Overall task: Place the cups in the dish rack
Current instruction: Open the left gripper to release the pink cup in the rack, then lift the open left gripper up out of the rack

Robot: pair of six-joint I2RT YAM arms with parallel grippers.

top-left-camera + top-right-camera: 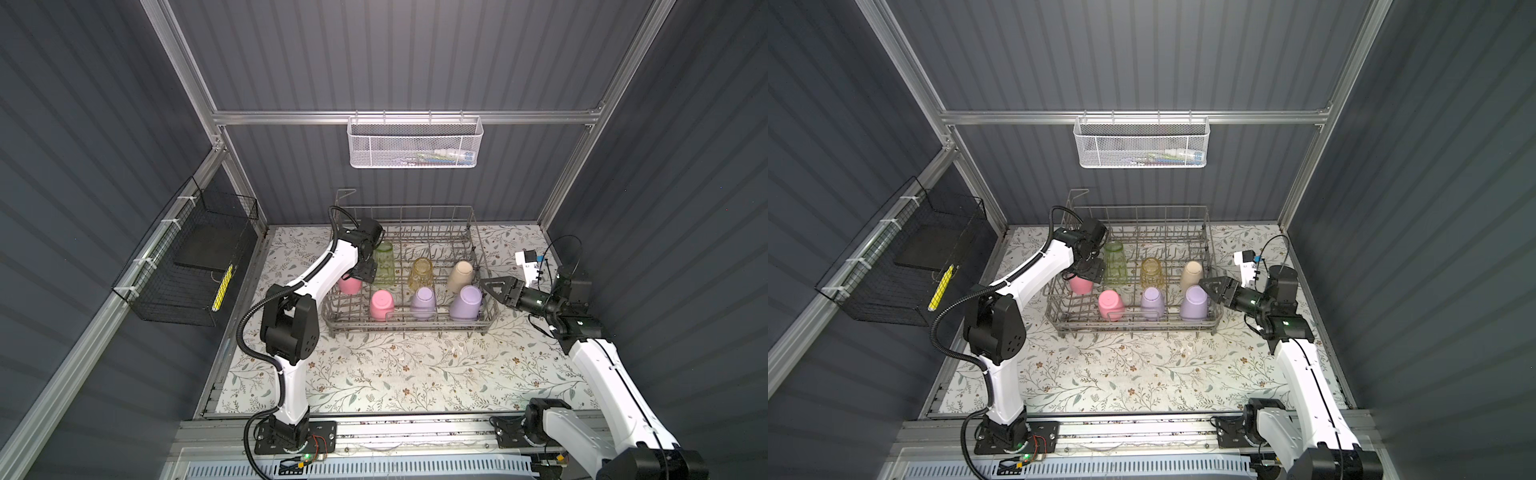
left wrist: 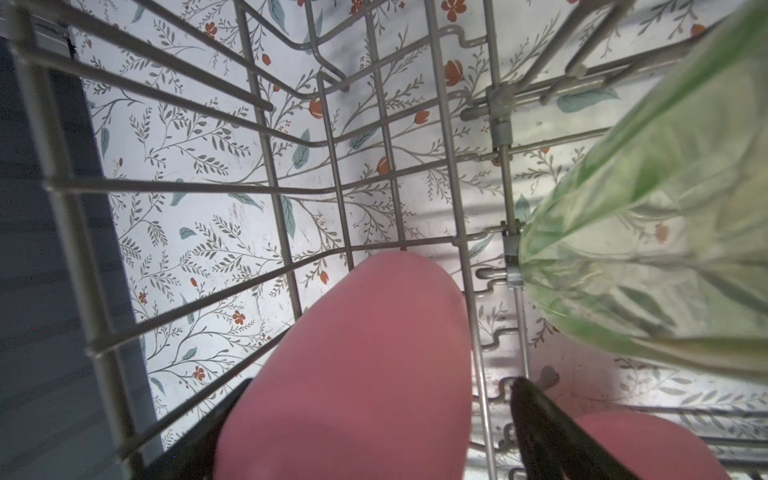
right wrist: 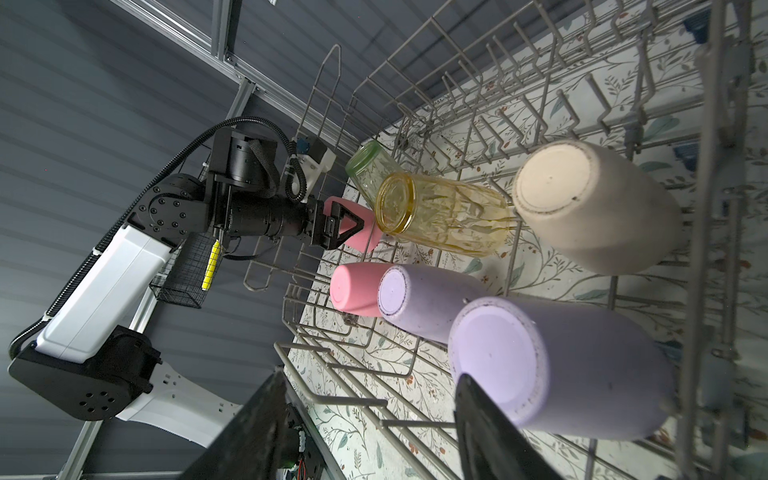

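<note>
The grey wire dish rack (image 1: 409, 330) stands at the back middle of the table. Upside down in it are green (image 1: 383, 262), yellow (image 1: 420, 273), beige (image 1: 460, 275), pink (image 1: 381, 304) and two lilac cups (image 1: 423, 302) (image 1: 466, 302). Another pink cup (image 2: 357, 374) stands at the rack's left end. My left gripper (image 1: 360, 272) is open around it, and one finger (image 2: 544, 428) shows a gap to the cup. Open and empty, my right gripper (image 3: 370, 376) hovers at the rack's right end beside a lilac cup (image 3: 561, 365).
A white mesh basket (image 1: 414, 141) hangs on the back wall. A black wire basket (image 1: 191, 266) hangs on the left wall. The floral table surface (image 1: 395, 374) stretches in front of the rack, between the two arm bases.
</note>
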